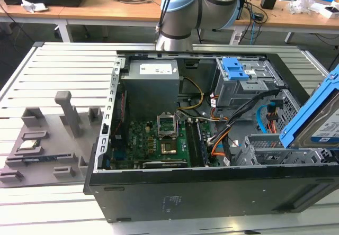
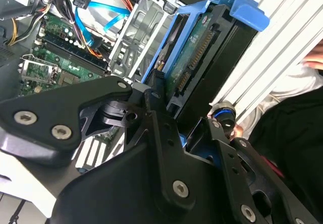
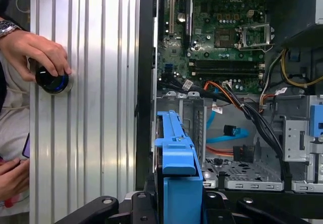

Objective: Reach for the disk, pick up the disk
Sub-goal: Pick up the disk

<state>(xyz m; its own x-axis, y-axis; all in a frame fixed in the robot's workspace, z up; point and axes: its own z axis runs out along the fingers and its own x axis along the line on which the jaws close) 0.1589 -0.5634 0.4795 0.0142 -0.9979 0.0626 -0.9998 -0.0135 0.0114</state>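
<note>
The disk (image 1: 316,119) hangs tilted above the open computer case's near corner, at the exterior view's right. It is a silver drive with a white-and-blue label in a blue plastic bracket. In both wrist views my gripper (image 2: 187,114) is shut on it. Black fingers (image 2: 156,103) clamp the two sides of the blue bracket (image 3: 177,156). The second wrist view shows the disk's green circuit side and connector (image 2: 199,52). Below the disk sits a bare grey metal bay (image 3: 189,110) inside the case.
The black case (image 1: 159,195) lies open, showing the motherboard (image 1: 153,139), loose cables and a grey drive cage with a blue latch (image 1: 235,68). A grey fixture with parts (image 1: 47,139) lies at the exterior view's left. A person's hand (image 3: 35,45) rests on a knob (image 3: 51,80) on the slatted table.
</note>
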